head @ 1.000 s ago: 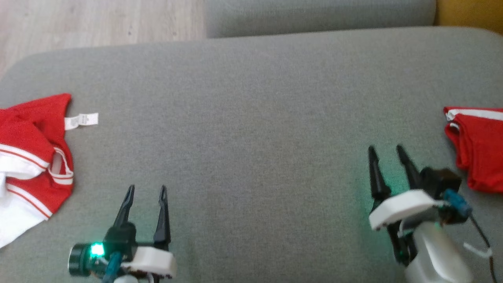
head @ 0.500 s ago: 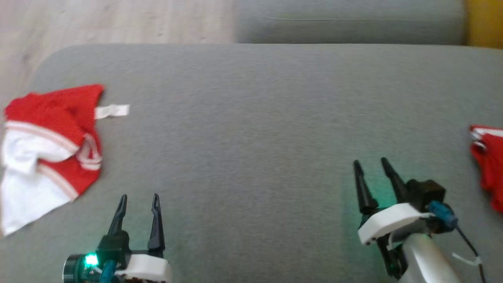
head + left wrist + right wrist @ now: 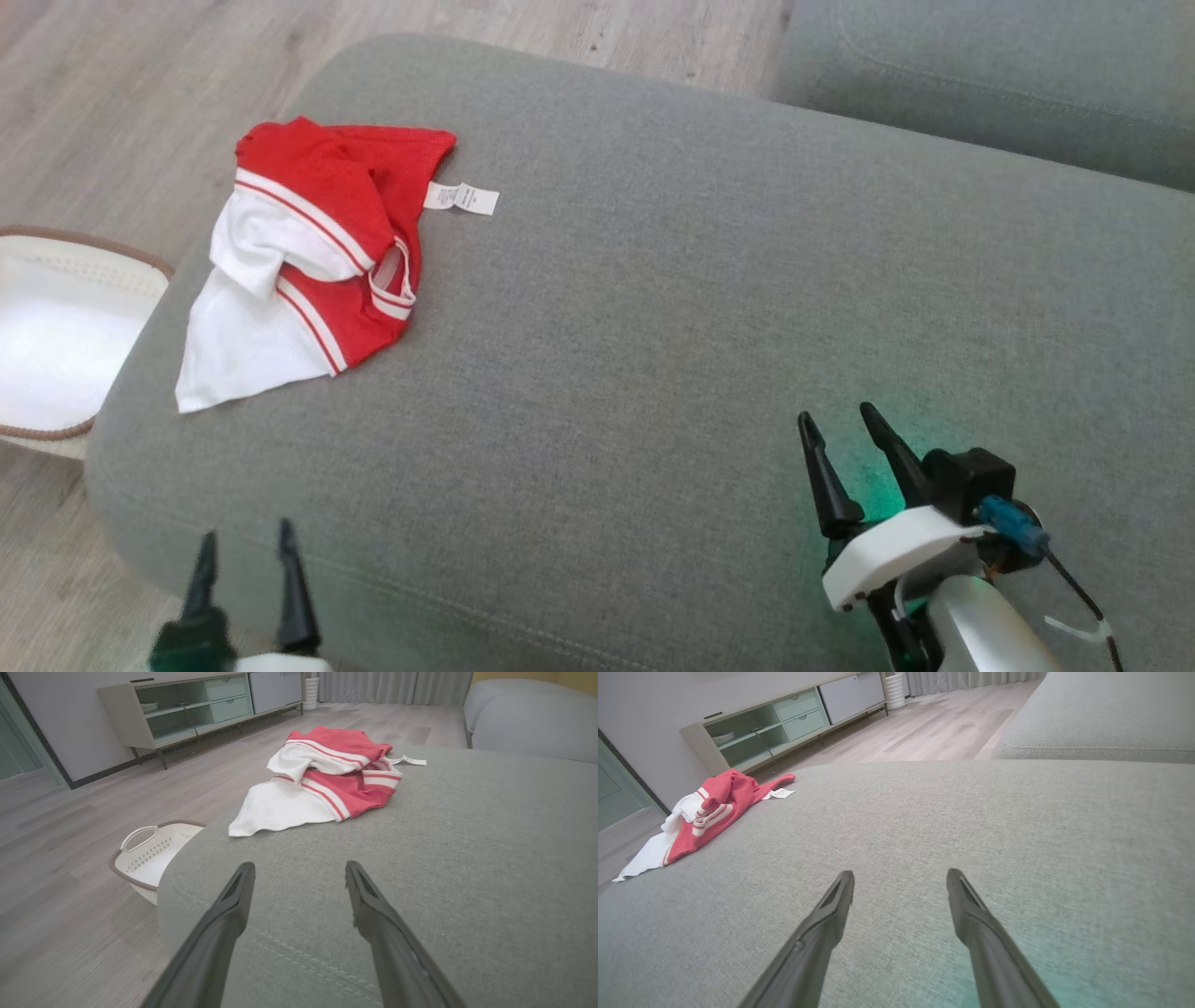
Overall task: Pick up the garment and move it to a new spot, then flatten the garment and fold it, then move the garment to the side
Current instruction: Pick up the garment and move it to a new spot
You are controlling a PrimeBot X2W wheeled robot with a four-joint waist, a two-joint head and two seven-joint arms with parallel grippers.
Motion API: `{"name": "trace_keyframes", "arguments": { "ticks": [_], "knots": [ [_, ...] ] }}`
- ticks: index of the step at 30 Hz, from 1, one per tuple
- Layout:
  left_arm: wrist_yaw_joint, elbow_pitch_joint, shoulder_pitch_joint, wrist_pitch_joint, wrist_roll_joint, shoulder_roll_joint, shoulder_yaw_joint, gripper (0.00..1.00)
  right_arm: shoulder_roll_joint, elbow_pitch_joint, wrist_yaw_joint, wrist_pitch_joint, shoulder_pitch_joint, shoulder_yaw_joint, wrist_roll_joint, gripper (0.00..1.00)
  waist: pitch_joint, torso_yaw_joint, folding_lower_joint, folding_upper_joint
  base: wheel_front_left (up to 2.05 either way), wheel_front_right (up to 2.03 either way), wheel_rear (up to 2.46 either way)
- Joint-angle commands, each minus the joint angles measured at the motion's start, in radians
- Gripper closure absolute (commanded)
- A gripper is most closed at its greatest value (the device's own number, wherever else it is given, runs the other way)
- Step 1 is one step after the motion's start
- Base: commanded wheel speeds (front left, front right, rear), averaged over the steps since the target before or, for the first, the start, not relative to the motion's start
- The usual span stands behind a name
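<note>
While both jaws gape, the garment (image 3: 313, 252) lies well ahead of them.

1. right gripper (image 3: 900, 877): jaws stood apart, holding nothing, over the grey cushion (image 3: 952, 816).
2. garment (image 3: 720, 805): lay crumpled, red and white, near the cushion's far left edge, white tag (image 3: 781, 794) beside it.
3. cabinet (image 3: 784, 718): stood beyond, on wood floor (image 3: 924, 728).

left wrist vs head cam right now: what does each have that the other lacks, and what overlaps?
Left wrist adds the sideboard and curtains. Head adds the right gripper, open over the sofa. Both have the garment crumpled at the sofa's corner, the basket by that corner, and the open left gripper.
</note>
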Motion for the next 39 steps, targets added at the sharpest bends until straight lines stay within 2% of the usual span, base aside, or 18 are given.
{"name": "trace_keyframes", "arguments": {
  "ticks": [1, 4, 9, 14, 16, 20, 28, 31, 34, 35, 36, 39],
  "knots": [
    [0.005, -0.03, -0.025, -0.005, -0.001, 0.004, 0.051, 0.0, 0.002, -0.023, -0.001, -0.011, -0.03, 0.028, 0.007, 0.0, 0.009, 0.005, 0.0, 0.0, 0.0, 0.0, 0.0],
    [-0.011, -0.036, -0.043, -0.005, -0.015, 0.013, 0.099, 0.0, 0.002, -0.029, -0.001, -0.011, -0.044, 0.044, 0.005, 0.0, 0.032, -0.011, 0.0, 0.0, 0.0, 0.0, 0.0],
    [-0.039, -0.06, -0.152, -0.005, -0.027, 0.076, 0.196, 0.0, 0.002, -0.049, -0.001, -0.011, -0.079, 0.041, -0.02, 0.0, 0.106, -0.048, 0.0, 0.0, 0.0, 0.0, 0.0],
    [-0.104, -0.015, -0.312, -0.005, -0.018, 0.158, 0.214, 0.0, 0.002, -0.082, -0.001, -0.011, -0.115, 0.033, -0.051, 0.0, 0.204, -0.087, 0.0, 0.0, 0.0, 0.0, 0.0],
    [-0.142, 0.056, -0.424, -0.005, -0.015, 0.204, 0.181, 0.0, 0.002, -0.102, -0.001, -0.011, -0.136, 0.029, -0.07, 0.0, 0.258, -0.109, 0.0, 0.0, 0.0, 0.0, 0.0],
    [-0.17, 0.19, -0.569, -0.005, -0.039, 0.254, 0.105, 0.0, 0.002, -0.123, -0.001, -0.011, -0.166, 0.021, -0.087, 0.0, 0.322, -0.144, 0.0, 0.0, 0.0, 0.0, 0.0],
    [-0.175, 0.462, -0.758, 0.026, -0.171, 0.351, -0.084, 0.0, 0.002, -0.145, -0.001, -0.011, -0.217, 0.005, -0.112, 0.0, 0.398, -0.224, 0.0, 0.0, 0.0, 0.0, 0.0],
    [-0.175, 0.569, -0.794, 0.05, -0.188, 0.38, -0.094, 0.0, 0.002, -0.147, -0.001, -0.011, -0.225, 0.002, -0.108, 0.0, 0.409, -0.247, 0.0, 0.0, 0.0, 0.0, 0.0],
    [-0.156, 0.65, -0.819, 0.052, -0.185, 0.389, -0.095, 0.0, 0.002, -0.145, -0.001, -0.011, -0.227, 0.002, -0.102, 0.0, 0.408, -0.26, 0.0, 0.0, 0.0, 0.0, 0.0],
    [-0.154, 0.669, -0.826, 0.051, -0.183, 0.388, -0.099, 0.39, 0.002, -0.144, -0.001, -0.011, -0.226, 0.0, -0.099, 0.0, 0.407, -0.262, 0.0, 0.0, 0.0, 0.0, 0.0],
    [-0.153, 0.685, -0.832, 0.047, -0.18, 0.387, -0.104, 1.0, 0.002, -0.143, -0.001, -0.011, -0.225, -0.001, -0.097, 0.0, 0.402, -0.264, 0.0, 0.0, 0.0, 0.0, 0.0],
    [-0.141, 0.686, -0.864, 0.016, -0.164, 0.398, -0.114, 1.0, 0.002, -0.139, -0.001, -0.011, -0.22, -0.003, -0.084, 0.0, 0.382, -0.267, 0.0, 0.0, 0.0, 0.0, 0.0]
  ]
}}
